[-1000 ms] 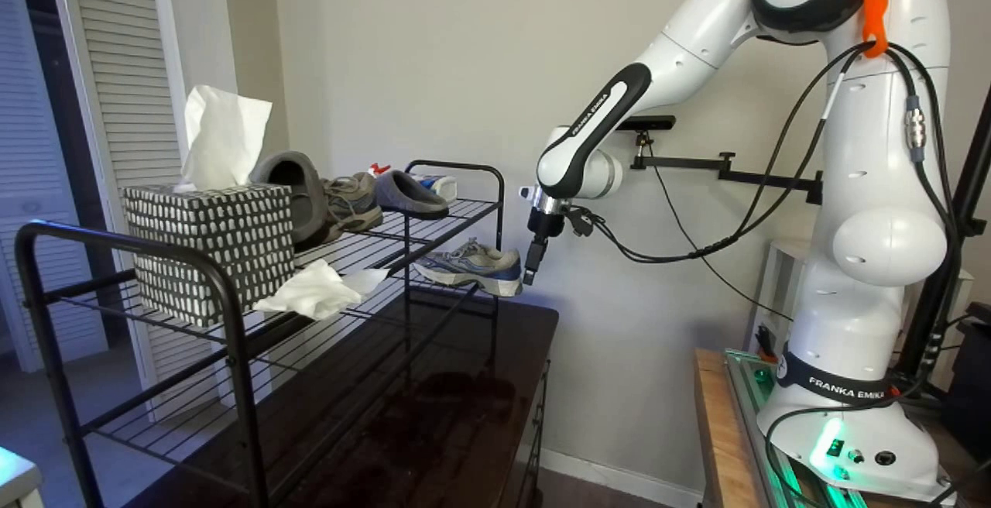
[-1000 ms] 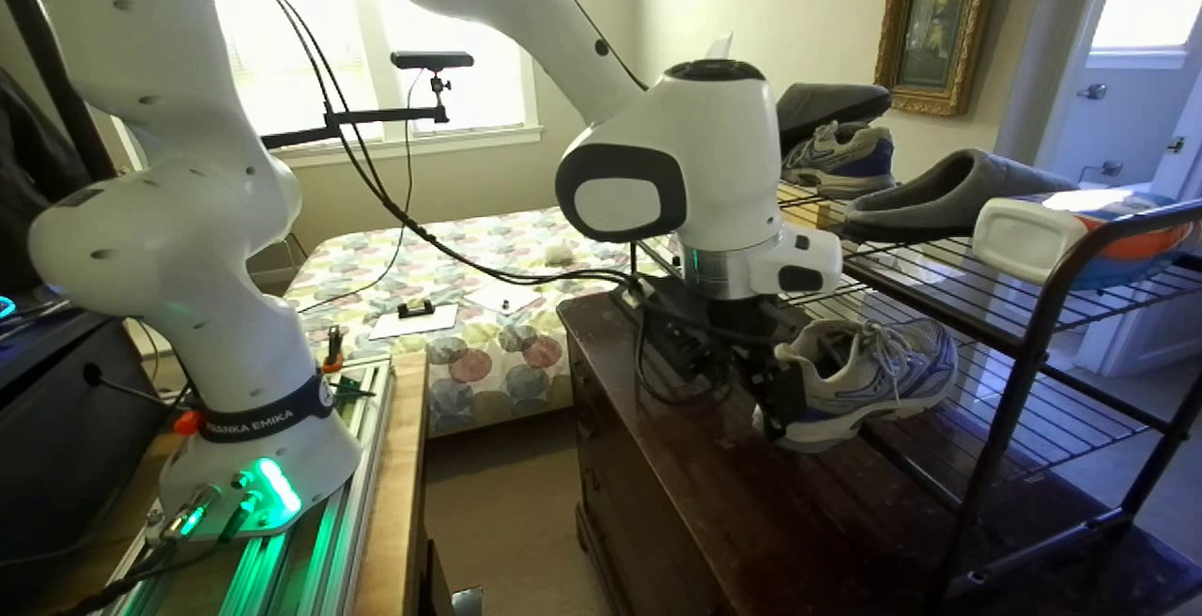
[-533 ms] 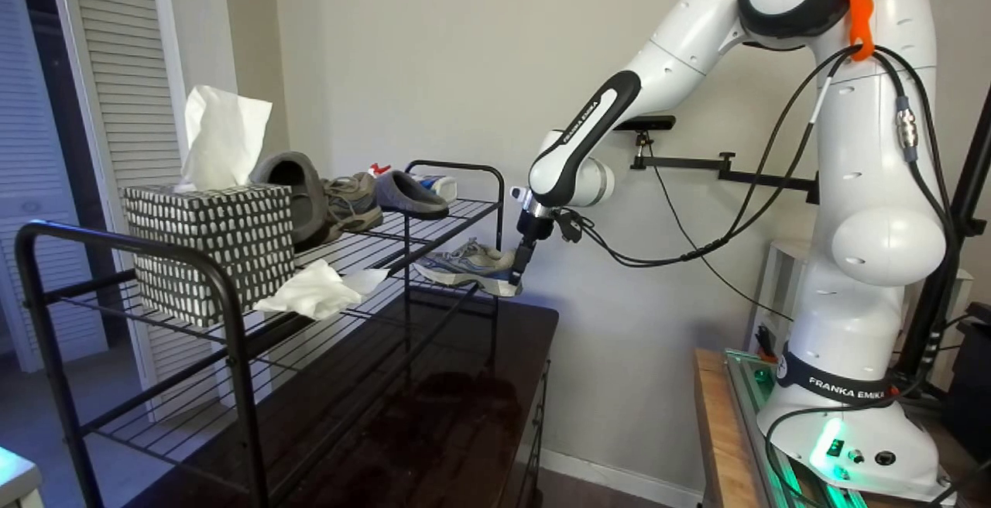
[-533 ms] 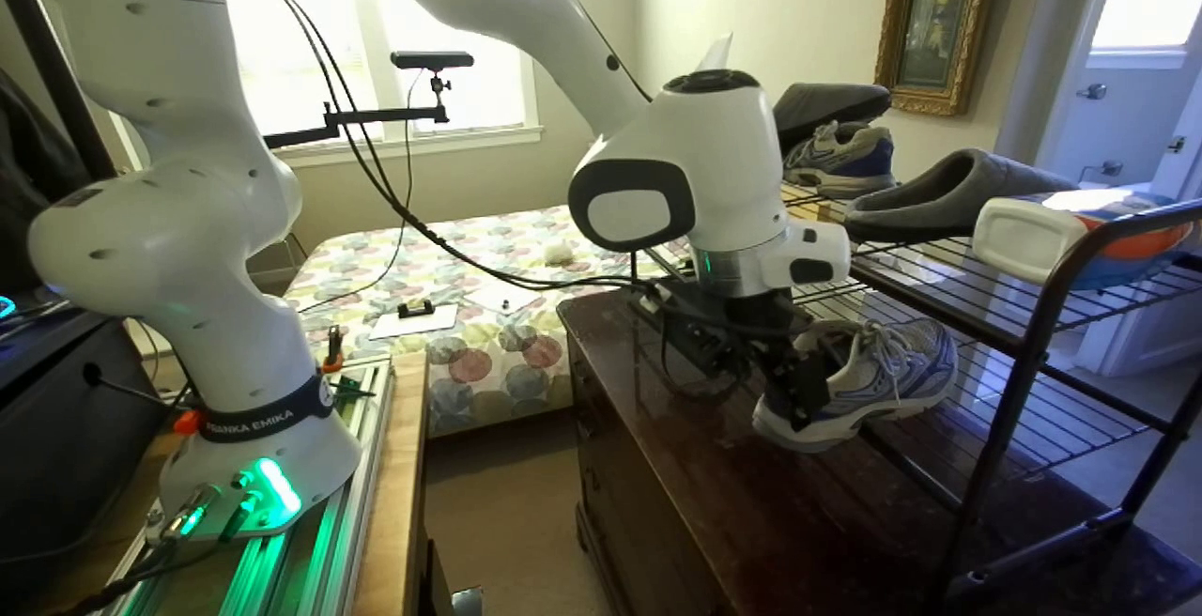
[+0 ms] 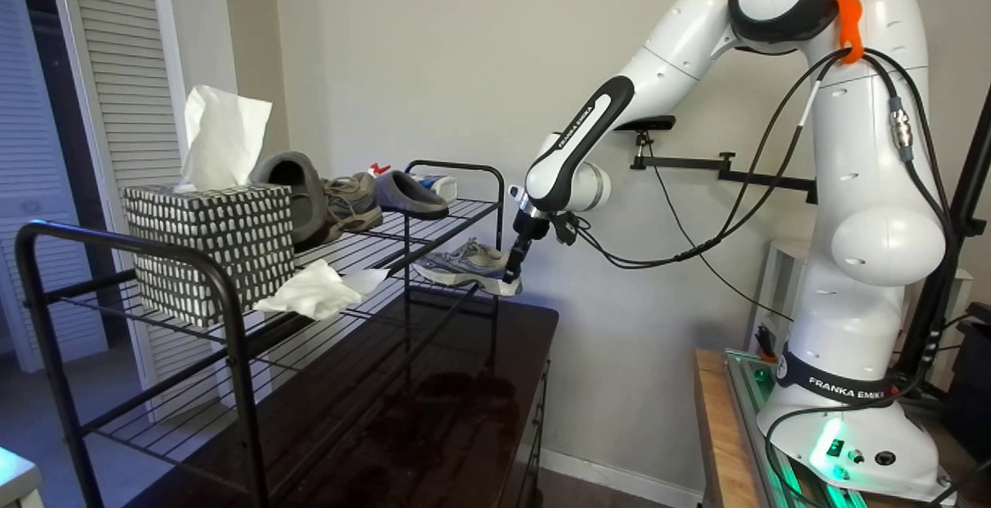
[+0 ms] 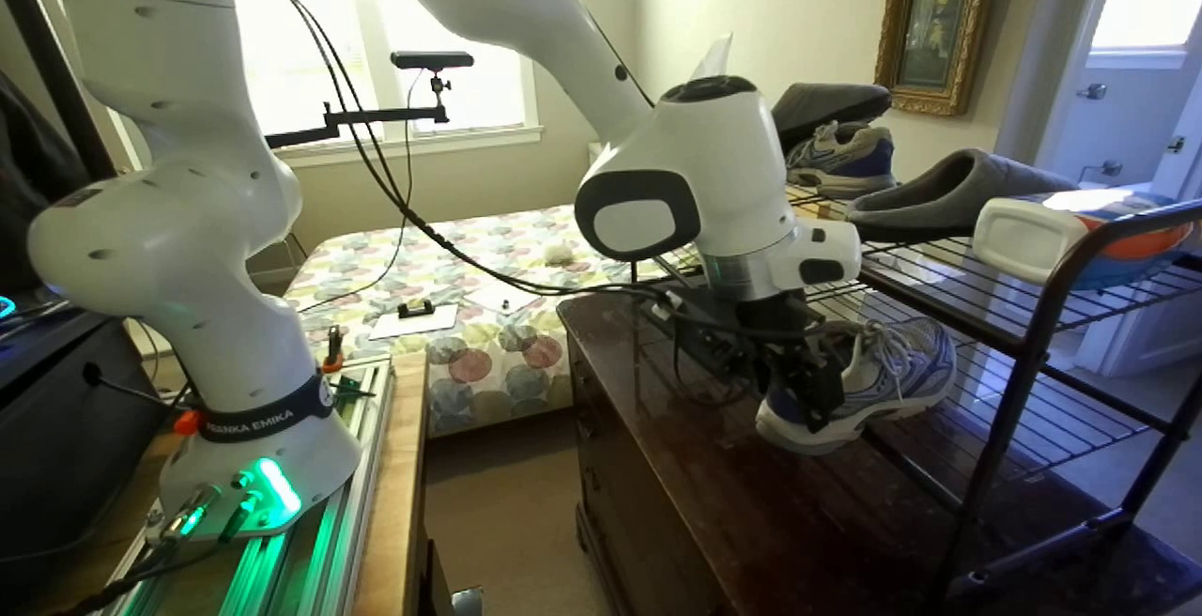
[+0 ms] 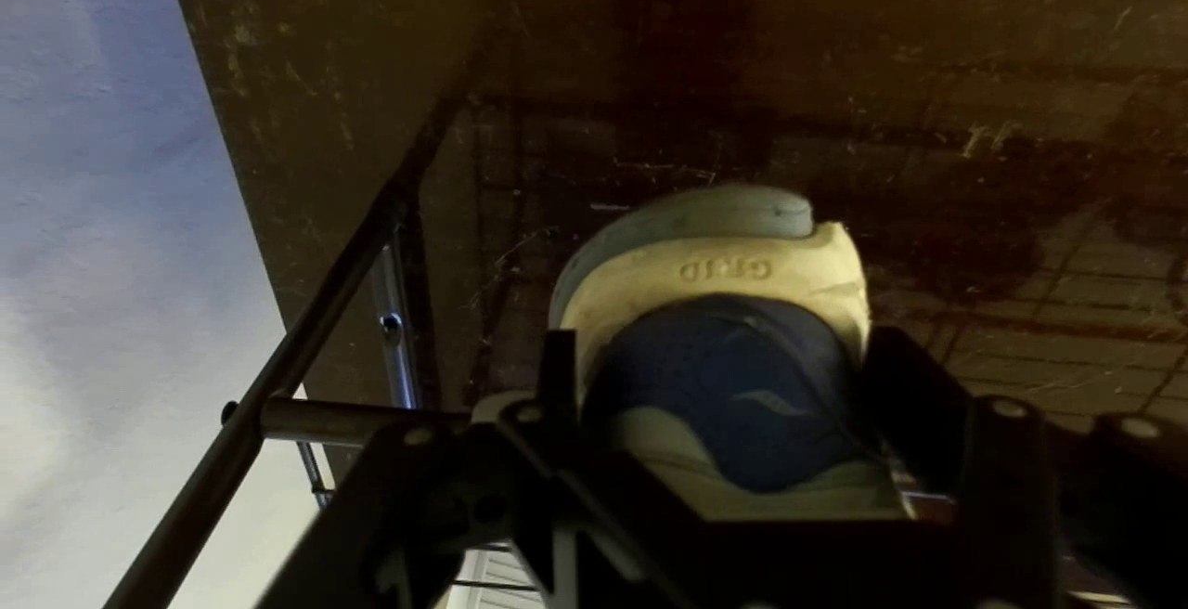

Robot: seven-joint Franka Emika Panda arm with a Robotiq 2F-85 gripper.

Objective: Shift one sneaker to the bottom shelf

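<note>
Pale wall (image 5: 402,66) | patterned bed (image 6: 498,353) | dark dresser (image 5: 457,430) beneath rack (image 6: 1031,349) | pincer (image 7: 719,363) closing on sneaker (image 7: 733,386) at heel

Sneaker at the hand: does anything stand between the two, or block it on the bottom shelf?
Nothing visible stands between the hand and the sneaker: fingers flank its heel. Nothing visible blocks the way inward; it seems to rest on the bottom shelf already, heel overhanging the robot-side rail.
</note>
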